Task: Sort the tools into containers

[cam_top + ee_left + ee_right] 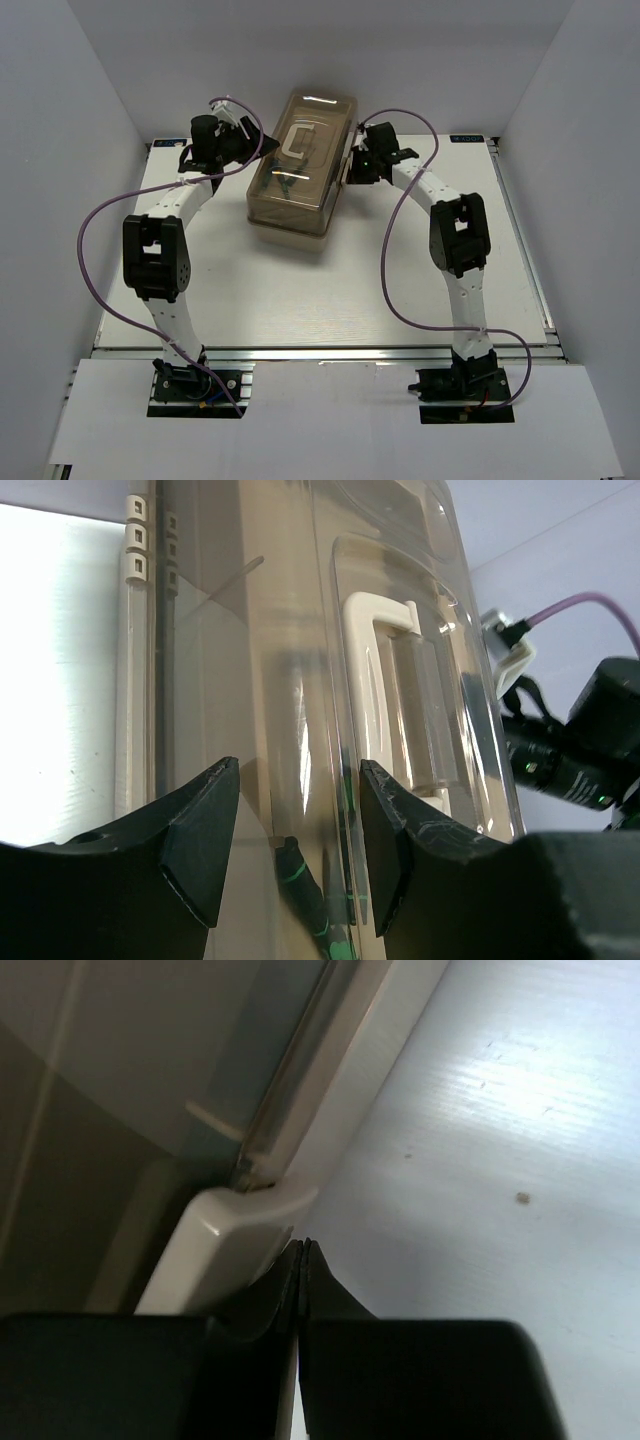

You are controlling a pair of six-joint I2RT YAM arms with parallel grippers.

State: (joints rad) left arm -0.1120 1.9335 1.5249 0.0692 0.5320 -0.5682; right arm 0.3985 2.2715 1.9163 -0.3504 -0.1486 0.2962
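The beige toolbox (300, 175) stands shut at the back middle of the table, its translucent brown lid (300, 630) down and white handle (385, 680) on top. Through the lid I see a dark green-marked driver (300, 885) and other green-marked tools inside. My left gripper (297, 830) is open at the box's left side, jaws apart in front of the lid wall, empty. My right gripper (303, 1250) is shut with its tips pressed under a beige latch (225, 1245) at the box's right side.
The white table (330, 300) spreads in front of the box. Purple cables (95, 230) loop from both arms. Grey walls close in the left, right and back.
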